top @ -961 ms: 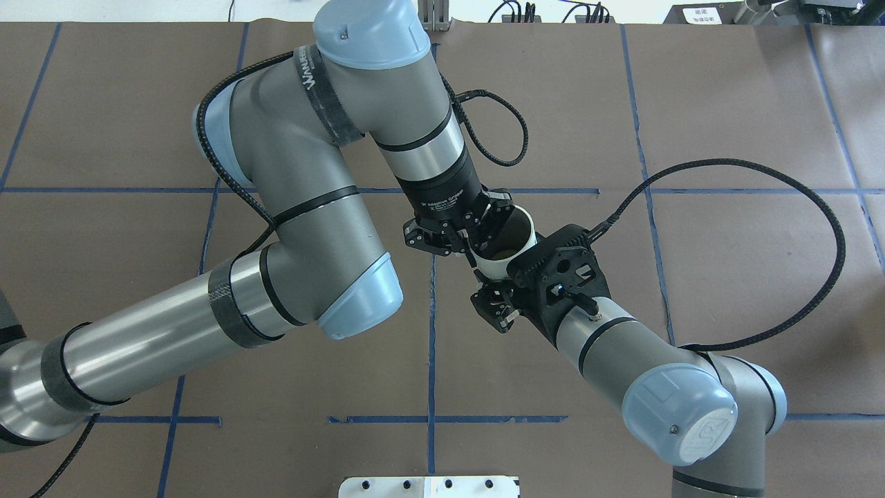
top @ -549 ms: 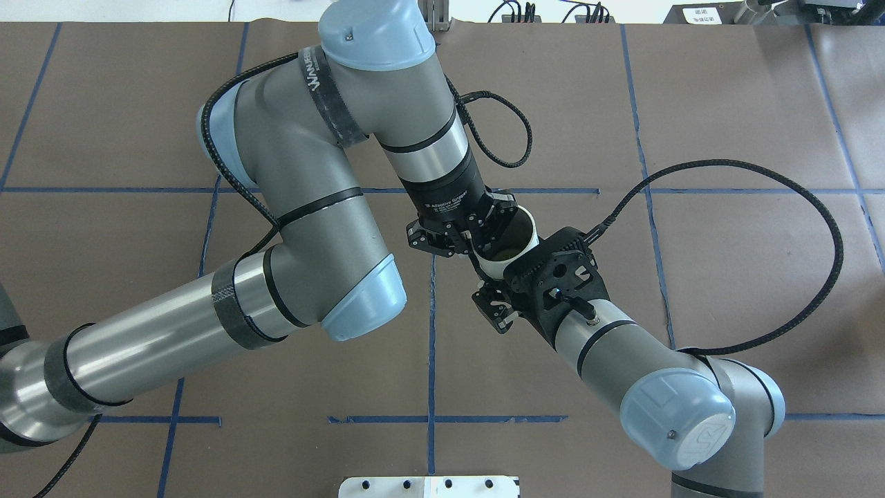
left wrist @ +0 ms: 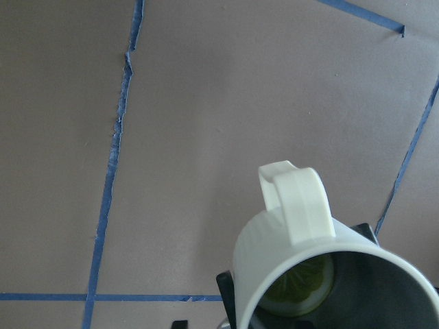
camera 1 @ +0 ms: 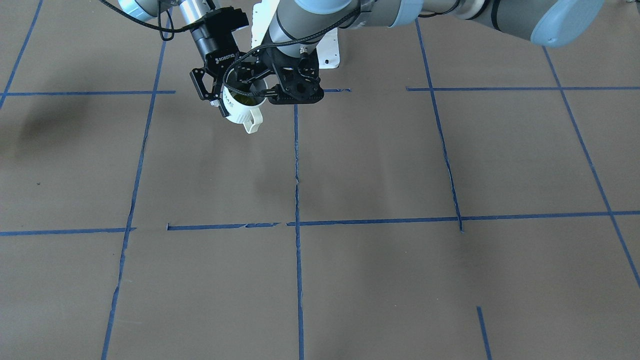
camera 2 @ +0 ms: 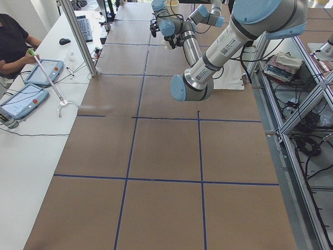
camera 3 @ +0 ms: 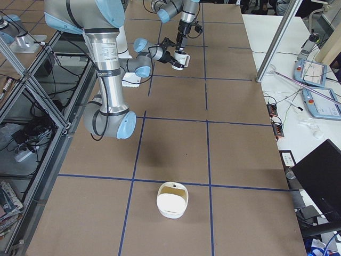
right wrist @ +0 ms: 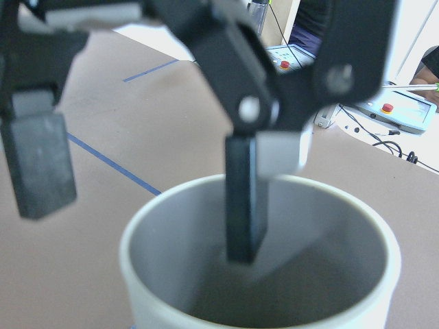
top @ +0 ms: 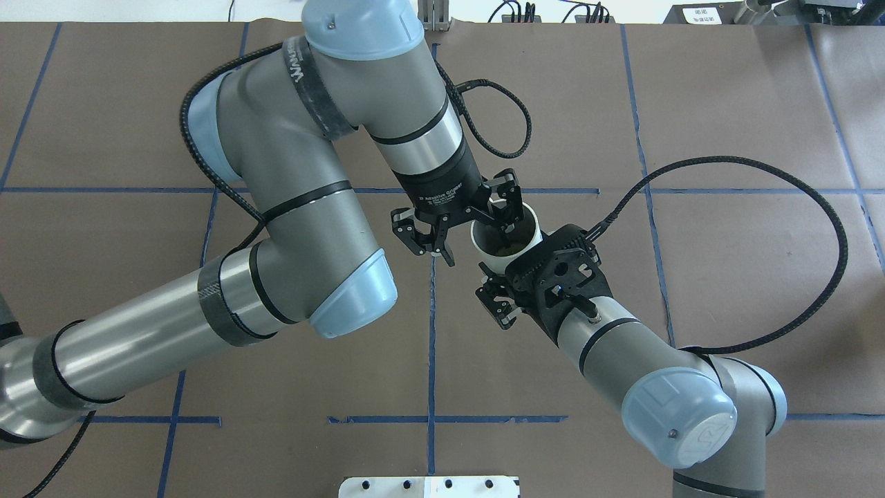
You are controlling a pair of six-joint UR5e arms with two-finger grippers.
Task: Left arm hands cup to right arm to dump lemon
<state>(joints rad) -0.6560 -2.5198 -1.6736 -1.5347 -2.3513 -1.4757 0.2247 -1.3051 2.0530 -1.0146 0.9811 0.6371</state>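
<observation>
**Handover at the point of transfer.** Nearest, in the right wrist view, the cup [right wrist: 274, 295] sits mouth-up. The left gripper [right wrist: 140, 236] hangs over it with its jaws spread wide: one finger [right wrist: 241, 205] dips inside the rim, and the other [right wrist: 41, 164] stands outside, apart from the wall. Neither is seen pressing the cup.

The left wrist view shows the lemon [left wrist: 298, 288] lying in the cup's bottom, with the handle turned towards that camera.

From across the table, the right gripper [camera 1: 225, 92] is clenched about the cup's wall, though the contact itself is partly hidden. The cup hangs above the table [camera 1: 380, 165], so the right arm [top: 622, 346] is judged to carry it alone.

Next, the left arm [top: 290, 207] must lift straight out so that the inner finger clears the rim without knocking it. Only then can the right arm tip the cup.

Farther off, a white container [camera 3: 171, 200] lies well apart towards the table's right end. Whether it is meant to receive the lemon cannot be told.
</observation>
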